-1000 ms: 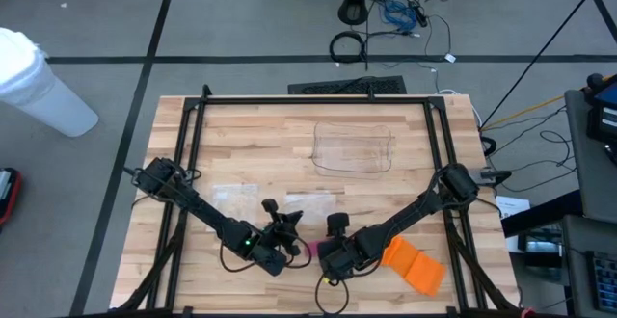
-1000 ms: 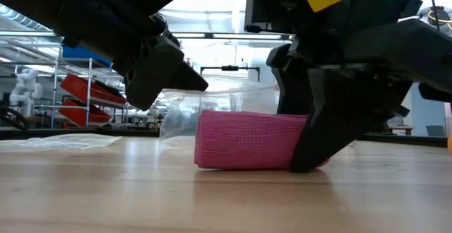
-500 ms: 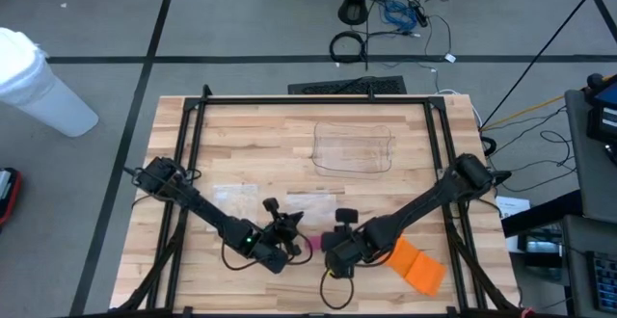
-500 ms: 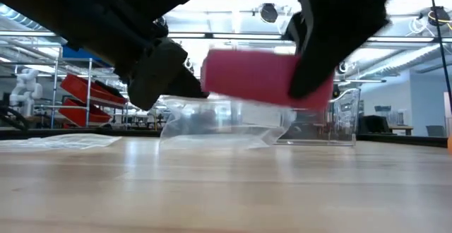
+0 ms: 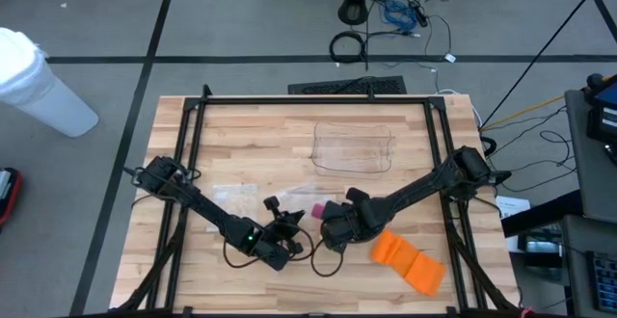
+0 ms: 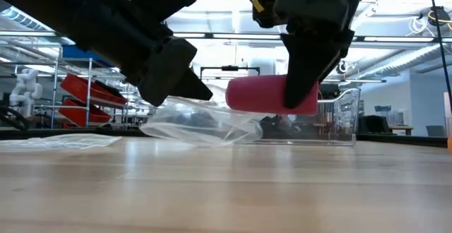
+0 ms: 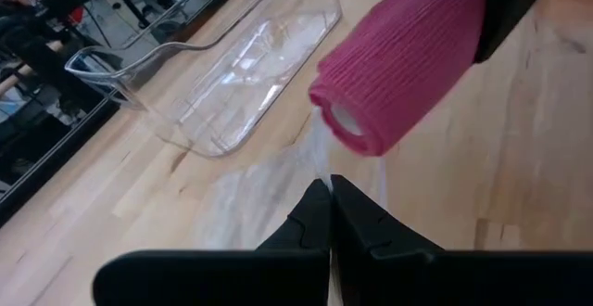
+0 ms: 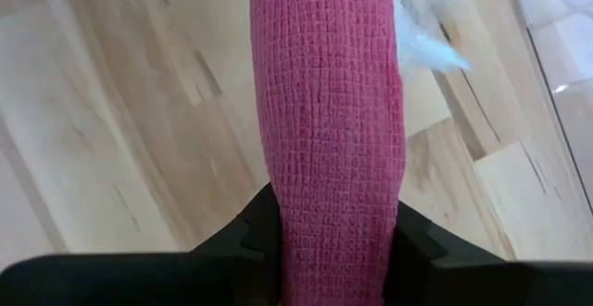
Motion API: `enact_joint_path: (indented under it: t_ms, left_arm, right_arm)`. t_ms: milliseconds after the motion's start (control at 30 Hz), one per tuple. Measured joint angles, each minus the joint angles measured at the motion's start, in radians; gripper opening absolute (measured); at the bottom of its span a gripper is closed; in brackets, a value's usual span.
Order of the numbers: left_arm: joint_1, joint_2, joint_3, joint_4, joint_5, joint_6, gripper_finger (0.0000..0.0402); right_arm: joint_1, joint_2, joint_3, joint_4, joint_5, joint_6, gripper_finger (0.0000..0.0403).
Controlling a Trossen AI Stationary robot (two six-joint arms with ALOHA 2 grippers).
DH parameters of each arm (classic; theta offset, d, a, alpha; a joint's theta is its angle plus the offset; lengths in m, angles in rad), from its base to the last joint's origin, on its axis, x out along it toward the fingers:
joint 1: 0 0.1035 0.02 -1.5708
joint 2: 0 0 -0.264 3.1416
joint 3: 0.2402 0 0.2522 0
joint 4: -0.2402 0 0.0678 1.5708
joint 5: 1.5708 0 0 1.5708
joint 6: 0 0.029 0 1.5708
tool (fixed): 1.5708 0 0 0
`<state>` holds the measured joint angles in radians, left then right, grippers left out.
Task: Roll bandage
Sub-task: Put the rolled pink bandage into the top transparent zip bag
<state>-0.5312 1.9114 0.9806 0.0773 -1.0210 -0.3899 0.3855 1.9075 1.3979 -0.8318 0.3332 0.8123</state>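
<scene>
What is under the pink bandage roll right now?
Only air and bare wooden table: the pink bandage roll hangs lifted in the right end effector. Clear plastic wrapper is held up behind it.

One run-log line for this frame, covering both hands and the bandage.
right hand: shut on pink bandage roll, lifted off table | left hand: shut on clear wrapper, beside roll | clear wrapper: held up by left hand

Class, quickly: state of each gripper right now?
Left gripper: shut, holding the clear plastic wrapper.
Right gripper: shut on the pink rolled woven bandage, lifted off the wooden table.
</scene>
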Motion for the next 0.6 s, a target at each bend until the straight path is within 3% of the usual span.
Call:
enact_joint_path:
  t_ms: [600]
  left_arm:
    - [0.021, 0.000, 0.000, 0.077, 0.026, -0.029, 0.0000]
  right_arm:
    - [-0.006, 0.049, 0.001, 0.084, -0.013, -0.037, 0.0103]
